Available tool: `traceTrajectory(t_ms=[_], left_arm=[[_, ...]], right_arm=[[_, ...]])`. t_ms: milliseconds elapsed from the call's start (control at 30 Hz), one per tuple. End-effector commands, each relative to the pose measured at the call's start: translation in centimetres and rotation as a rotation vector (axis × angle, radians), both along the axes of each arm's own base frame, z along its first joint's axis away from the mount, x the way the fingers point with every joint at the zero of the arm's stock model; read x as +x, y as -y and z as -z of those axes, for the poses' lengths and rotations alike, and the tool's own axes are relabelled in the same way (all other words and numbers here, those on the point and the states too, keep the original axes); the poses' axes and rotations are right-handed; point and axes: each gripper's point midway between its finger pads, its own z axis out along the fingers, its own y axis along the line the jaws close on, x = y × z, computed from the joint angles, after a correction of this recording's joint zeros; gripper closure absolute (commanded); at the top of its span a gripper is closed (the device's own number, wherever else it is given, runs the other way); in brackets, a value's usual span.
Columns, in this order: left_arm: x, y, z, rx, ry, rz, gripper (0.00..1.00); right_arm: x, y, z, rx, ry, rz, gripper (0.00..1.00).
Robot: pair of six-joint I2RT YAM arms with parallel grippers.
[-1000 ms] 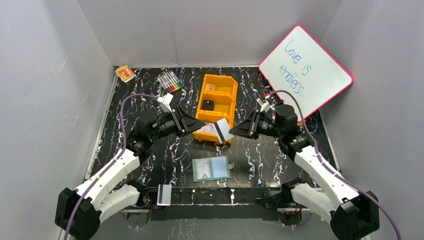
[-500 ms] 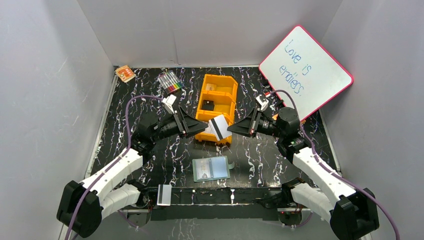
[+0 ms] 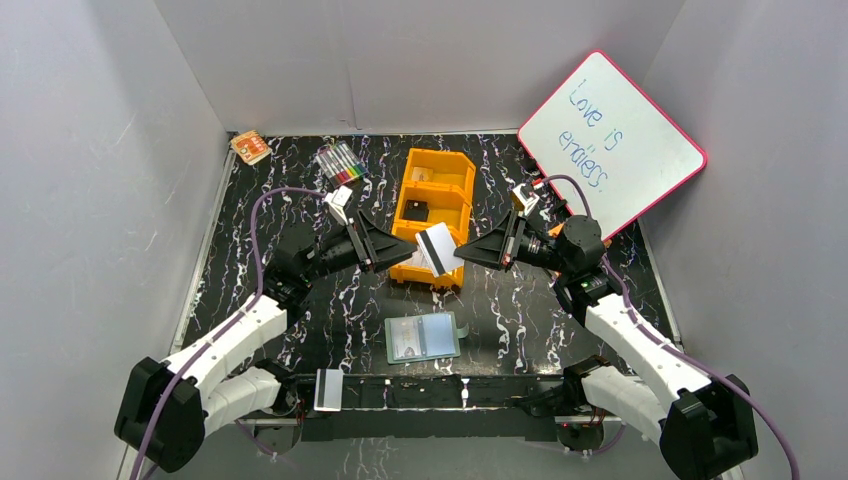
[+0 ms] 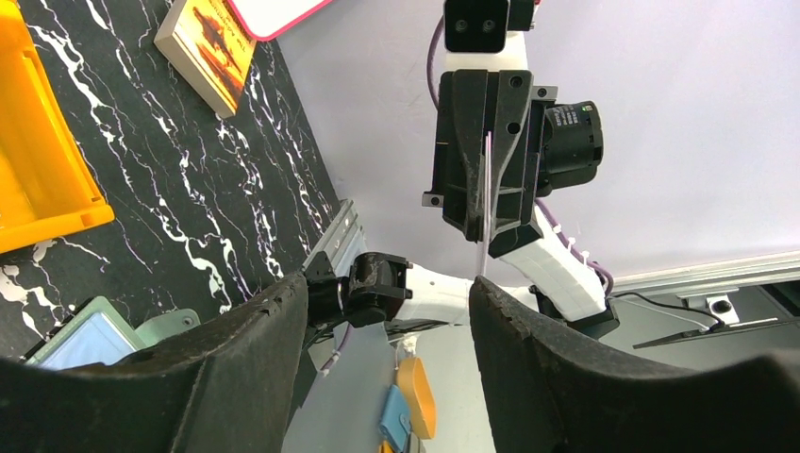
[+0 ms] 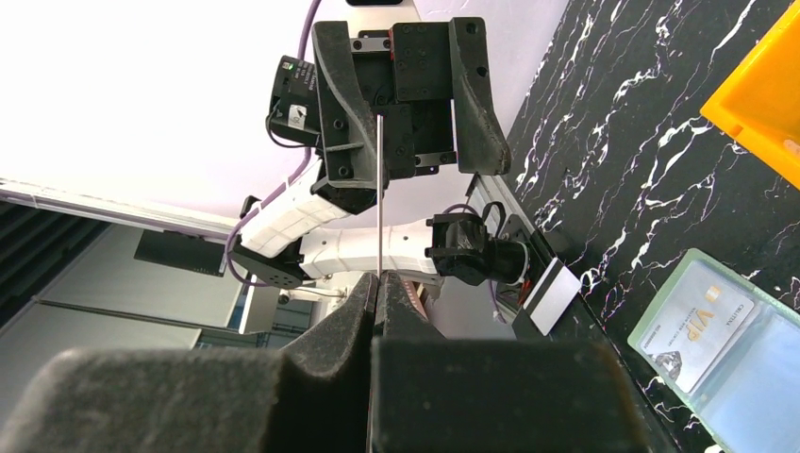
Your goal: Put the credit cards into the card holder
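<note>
Left claw [image 3: 403, 252] wide, right claw [image 3: 460, 255] tight.

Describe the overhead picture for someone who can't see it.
Two robot arms meet over a black marbled table: the right gripper pinches a striped card by an orange tray, facing the open left gripper. Nearer the arms lies an open green wallet, and another card rests at the near edge.

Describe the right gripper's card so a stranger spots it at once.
Find the orange tray on the marbled table. Over its near end, the right gripper pinches a pale card. Unlike the loose card at the table's near edge, it hangs in air, black stripe showing.
</note>
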Motion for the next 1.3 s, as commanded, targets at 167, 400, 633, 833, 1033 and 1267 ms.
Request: traceTrajectory(t_ms=[167, 400, 633, 833, 1033, 1267], left_arm=[[-0.1, 0.2, -3.6, -0.06, 0.106, 0.028, 0.36], [-0.1, 0.3, -3.9, -0.062, 0.118, 0.029, 0.34], [0.2, 0.4, -3.2, -0.053, 0.093, 0.028, 0.35], [0.3, 0.5, -2.8, -0.048, 0.086, 0.028, 0.35], [0.3, 0.5, -2.2, -0.042, 0.074, 0.026, 0.37], [0.7, 0.7, -2.6, -0.05, 0.076, 0.029, 0.38]], right_arm=[[-0.4, 0.1, -1.2, 0.034, 0.062, -0.02, 1.0], [-0.4, 0.0, -1.0, 0.033, 0.06, -0.022, 1.0], [-0.4, 0.1, -1.2, 0.035, 0.066, -0.026, 1.0], [-0.5, 0.1, -1.4, 0.039, 0.066, -0.026, 1.0], [-0.6, 0.0, -1.6, 0.046, 0.07, -0.034, 1.0], [-0.7, -0.1, -2.2, 0.053, 0.081, -0.048, 1.0]])
